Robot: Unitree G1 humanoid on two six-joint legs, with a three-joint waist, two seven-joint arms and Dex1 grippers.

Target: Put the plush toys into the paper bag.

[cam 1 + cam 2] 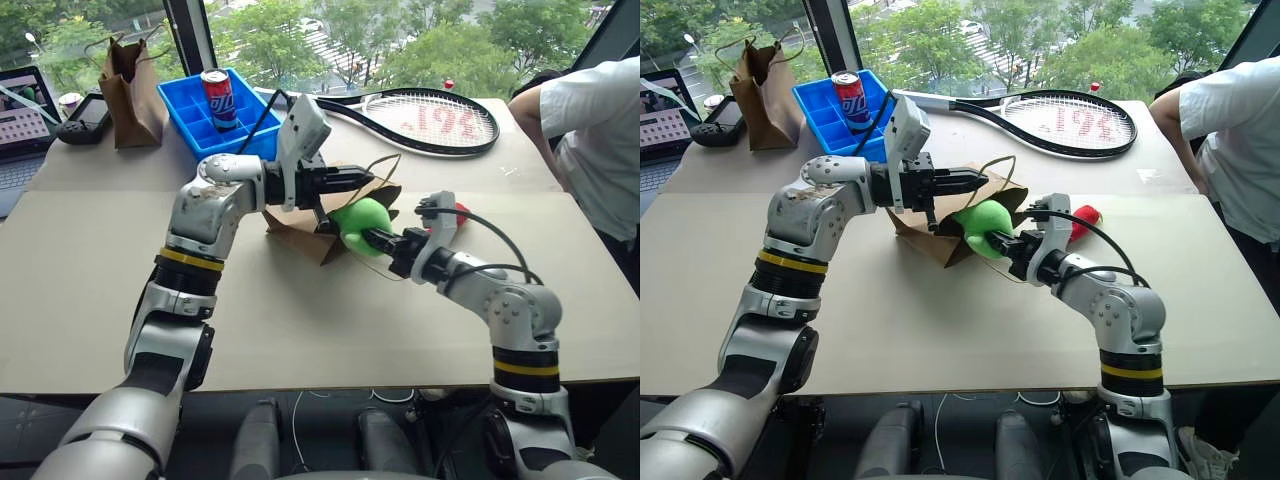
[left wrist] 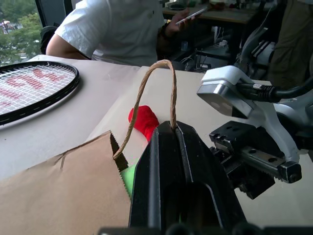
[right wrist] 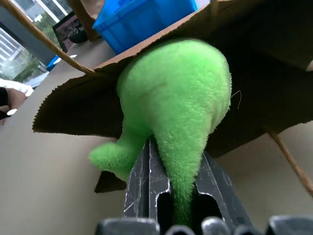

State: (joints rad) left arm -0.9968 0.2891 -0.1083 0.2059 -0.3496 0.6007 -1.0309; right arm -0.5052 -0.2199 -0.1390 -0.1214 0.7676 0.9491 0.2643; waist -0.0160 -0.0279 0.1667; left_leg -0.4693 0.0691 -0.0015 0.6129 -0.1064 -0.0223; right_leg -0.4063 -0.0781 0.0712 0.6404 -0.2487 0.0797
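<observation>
The bag (image 1: 300,228) is plain brown kraft with a tan twine handle (image 2: 146,93). One plush (image 3: 176,103) is bright green, the other (image 2: 144,121) red. The gripper fingers (image 2: 181,181) are black. The bin (image 1: 190,115) is blue, the can (image 1: 218,98) red and blue, and the racket (image 1: 440,120) black-framed with red-marked white strings.
</observation>
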